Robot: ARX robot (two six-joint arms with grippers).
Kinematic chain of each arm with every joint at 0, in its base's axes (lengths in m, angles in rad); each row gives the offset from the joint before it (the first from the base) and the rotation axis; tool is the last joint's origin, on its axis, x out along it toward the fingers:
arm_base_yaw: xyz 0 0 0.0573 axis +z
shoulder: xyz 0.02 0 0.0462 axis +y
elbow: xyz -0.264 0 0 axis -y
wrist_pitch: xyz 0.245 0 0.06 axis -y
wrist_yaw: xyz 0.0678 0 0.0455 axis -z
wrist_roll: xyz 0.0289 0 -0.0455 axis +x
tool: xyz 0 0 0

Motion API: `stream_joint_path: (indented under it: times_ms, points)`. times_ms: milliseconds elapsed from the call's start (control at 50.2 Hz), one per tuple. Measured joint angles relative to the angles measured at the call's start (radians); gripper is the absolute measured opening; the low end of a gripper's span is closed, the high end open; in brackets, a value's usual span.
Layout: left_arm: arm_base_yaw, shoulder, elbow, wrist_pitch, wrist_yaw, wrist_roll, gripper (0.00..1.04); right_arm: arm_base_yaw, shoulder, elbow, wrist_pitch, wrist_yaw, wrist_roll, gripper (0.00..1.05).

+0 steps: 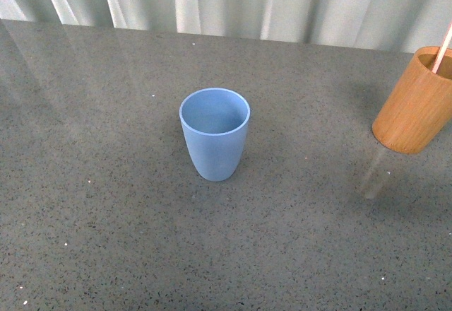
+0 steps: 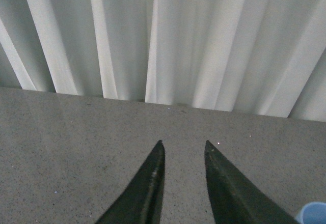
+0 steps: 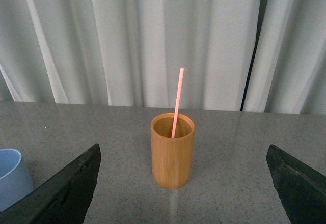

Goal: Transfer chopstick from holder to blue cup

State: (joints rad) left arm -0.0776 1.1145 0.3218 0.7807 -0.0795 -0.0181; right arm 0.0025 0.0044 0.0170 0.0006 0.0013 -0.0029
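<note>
Chopstick (image 3: 177, 103), thin and pale pink, stands inside the holder (image 3: 173, 155), an orange-brown wooden cylinder. It leans a little, its lower end is hidden behind the thick rim, and most of its length rises above the rim. In the front view the holder stands on the grey speckled table (image 1: 106, 198) at the far right edge, and the blue cup (image 1: 214, 134) stands upright near the middle, well apart from the holder, with nothing visible inside it. White curtain (image 1: 212, 0) hangs behind the far edge of the table. The right gripper (image 3: 182, 146) is wide open and holds nothing. Its two dark fingers (image 3: 76, 183) show at the two sides of the right wrist view, with the holder between them but further away, not touching them. The left gripper (image 2: 184, 143) has its two pointed fingers only a little apart, with bare table showing in the gap, and it grips nothing. Neither arm shows in the front view.
</note>
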Motion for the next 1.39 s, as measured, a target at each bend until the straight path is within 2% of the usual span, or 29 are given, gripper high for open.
stream_joint_path:
  times_ms: [100,139,239,637,717,1135,1393]
  points:
    - [0.009,-0.049,-0.054,0.001,0.017,0.005,0.12,0.0,0.0,0.0,0.0,0.0,0.0,0.95]
    - [0.04,-0.08,-0.08,0.001,0.069,0.006,0.03,0.0,0.0,0.0,0.0,0.0,0.0,0.95]
    - [0.076,-0.156,-0.138,-0.011,0.073,0.011,0.04,0.0,0.0,0.0,0.0,0.0,0.0,0.95]
    - [0.076,-0.444,-0.266,-0.175,0.077,0.011,0.04,0.0,0.0,0.0,0.0,0.0,0.0,0.95]
    - [0.076,-0.469,-0.303,-0.151,0.08,0.011,0.04,0.0,0.0,0.0,0.0,0.0,0.0,0.95]
    - [0.076,-0.748,-0.303,-0.411,0.079,0.012,0.04,0.0,0.0,0.0,0.0,0.0,0.0,0.95]
    - [0.076,-0.851,-0.303,-0.513,0.079,0.012,0.04,0.0,0.0,0.0,0.0,0.0,0.0,0.95]
